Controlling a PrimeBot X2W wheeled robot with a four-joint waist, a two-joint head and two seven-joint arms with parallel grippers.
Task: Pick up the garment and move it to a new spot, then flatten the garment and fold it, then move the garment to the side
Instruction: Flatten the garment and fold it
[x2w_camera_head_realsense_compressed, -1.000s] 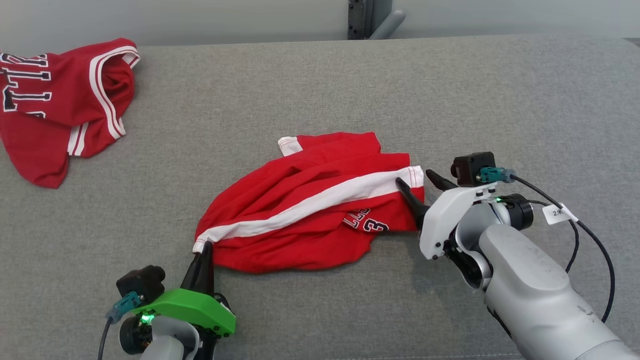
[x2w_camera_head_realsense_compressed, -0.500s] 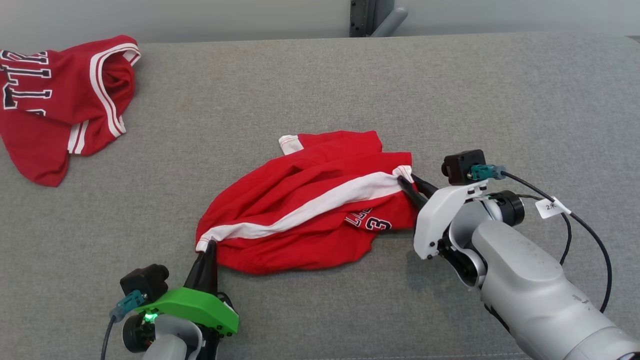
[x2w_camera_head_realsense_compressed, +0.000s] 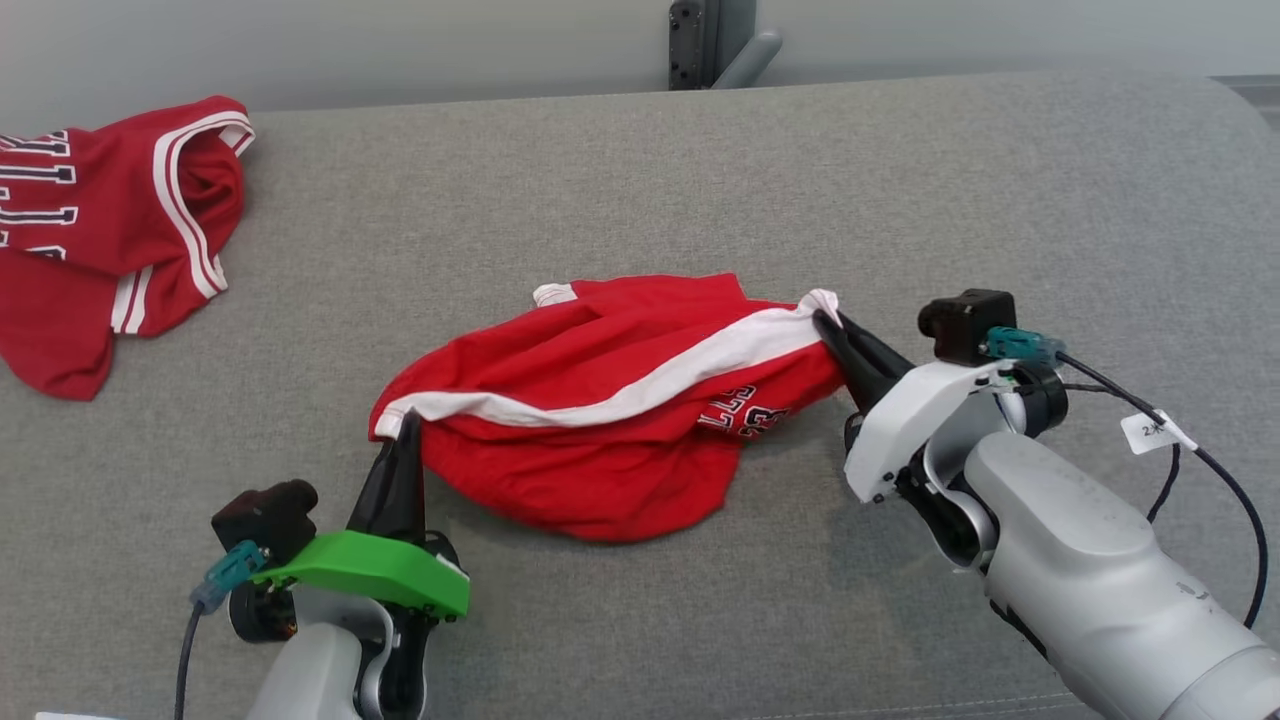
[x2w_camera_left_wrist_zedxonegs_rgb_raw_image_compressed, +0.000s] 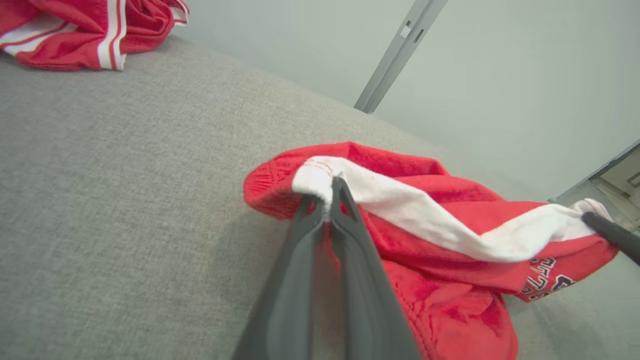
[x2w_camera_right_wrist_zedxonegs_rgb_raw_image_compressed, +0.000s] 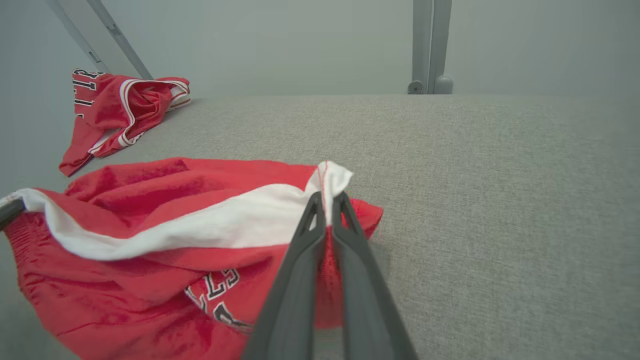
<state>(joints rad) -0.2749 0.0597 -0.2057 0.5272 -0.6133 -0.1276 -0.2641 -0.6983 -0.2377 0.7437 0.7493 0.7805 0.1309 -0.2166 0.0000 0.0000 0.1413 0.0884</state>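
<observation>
A grey padded surface carries red shorts near its middle, white stripe strung left to right. A red jersey lies at the far left corner. The left gripper and right gripper are closed tight on the stripe's ends; wrist views reveal the pinched hem, the head view the sagging cloth between.

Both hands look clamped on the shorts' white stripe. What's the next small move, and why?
The left hand and right hand are each shut on an end of the white stripe, and the red shorts sag between them onto the gray surface. I'd probably raise both together slightly, to test the grips before carrying.
</observation>
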